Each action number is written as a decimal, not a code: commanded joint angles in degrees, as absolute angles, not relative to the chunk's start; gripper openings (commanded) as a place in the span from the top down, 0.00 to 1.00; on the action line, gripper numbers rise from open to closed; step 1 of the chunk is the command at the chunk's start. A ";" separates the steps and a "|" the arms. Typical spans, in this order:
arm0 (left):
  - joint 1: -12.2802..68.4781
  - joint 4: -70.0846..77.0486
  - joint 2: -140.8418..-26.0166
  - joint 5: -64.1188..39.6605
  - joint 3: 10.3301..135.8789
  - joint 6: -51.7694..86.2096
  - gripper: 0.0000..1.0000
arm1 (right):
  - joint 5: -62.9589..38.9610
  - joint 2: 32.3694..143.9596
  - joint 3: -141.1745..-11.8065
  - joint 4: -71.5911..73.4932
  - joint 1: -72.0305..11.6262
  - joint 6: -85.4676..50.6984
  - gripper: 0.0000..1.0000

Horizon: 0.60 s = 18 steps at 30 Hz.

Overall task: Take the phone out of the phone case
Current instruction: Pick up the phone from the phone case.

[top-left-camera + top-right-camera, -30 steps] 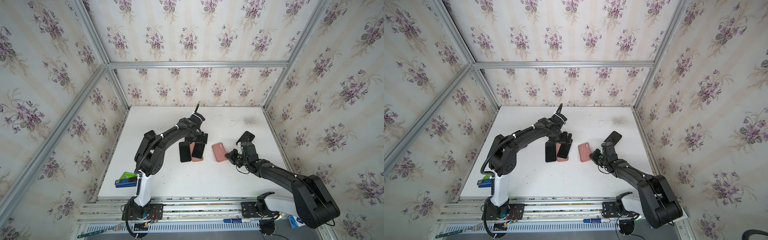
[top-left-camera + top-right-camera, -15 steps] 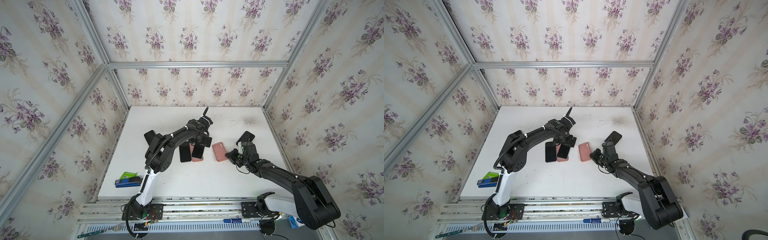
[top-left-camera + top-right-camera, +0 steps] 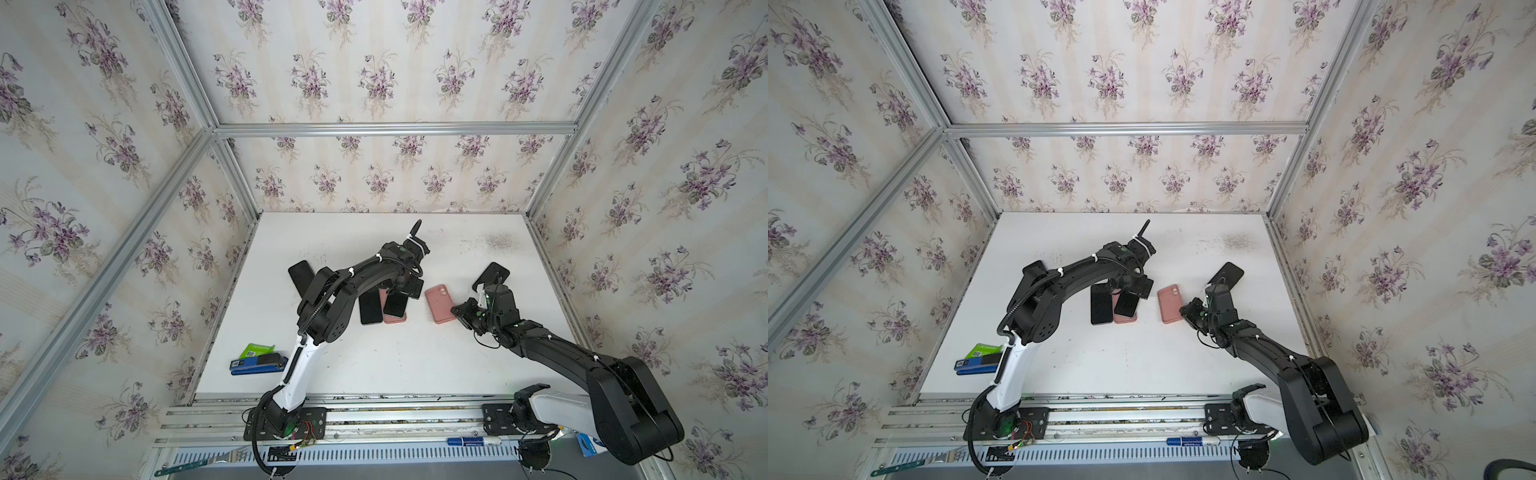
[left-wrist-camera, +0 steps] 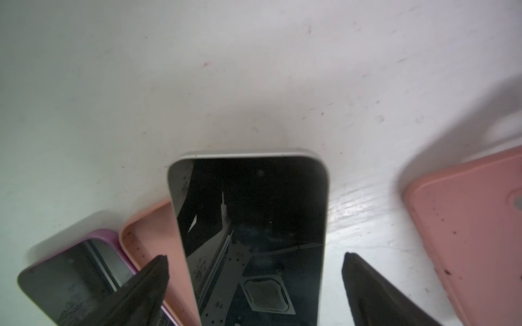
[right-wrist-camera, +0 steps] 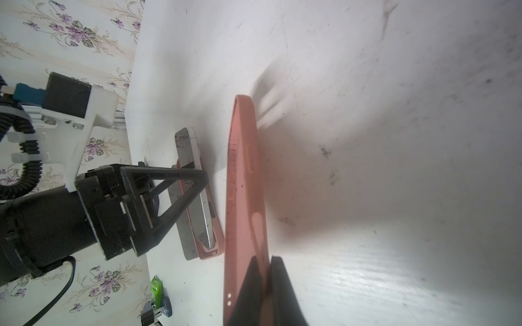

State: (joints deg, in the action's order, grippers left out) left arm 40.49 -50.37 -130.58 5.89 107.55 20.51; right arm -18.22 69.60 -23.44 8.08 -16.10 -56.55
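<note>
Left arm (image 3: 365, 270): elbow just swung inward | left pincer (image 4: 254, 256): released, straddling phone (image 4: 248, 220) | phone: freed, askew atop its pink case (image 4: 149, 225) on table (image 3: 374, 365) | right pincer (image 5: 268, 262): clenched on second pink case (image 5: 244, 183) | extraction looks complete.

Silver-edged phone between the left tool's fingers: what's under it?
A pink case, showing along one side. The phone covers the rest, so whether that case holds anything cannot be seen.
</note>
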 commanded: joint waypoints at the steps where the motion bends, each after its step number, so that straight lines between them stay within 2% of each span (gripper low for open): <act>1: 40.52 -51.24 -131.04 7.02 107.57 20.59 0.03 | -18.89 69.37 -23.31 9.07 -16.00 -56.43 1.00; 18: 40.52 -51.06 -131.40 6.37 107.14 20.83 0.12 | -19.15 69.69 -23.40 9.37 -15.38 -56.51 1.00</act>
State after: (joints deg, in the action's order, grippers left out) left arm 40.53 -50.37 -131.83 6.04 107.00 20.58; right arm -19.07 69.63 -23.42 8.14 -15.51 -56.55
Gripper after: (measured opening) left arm 0.891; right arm 0.093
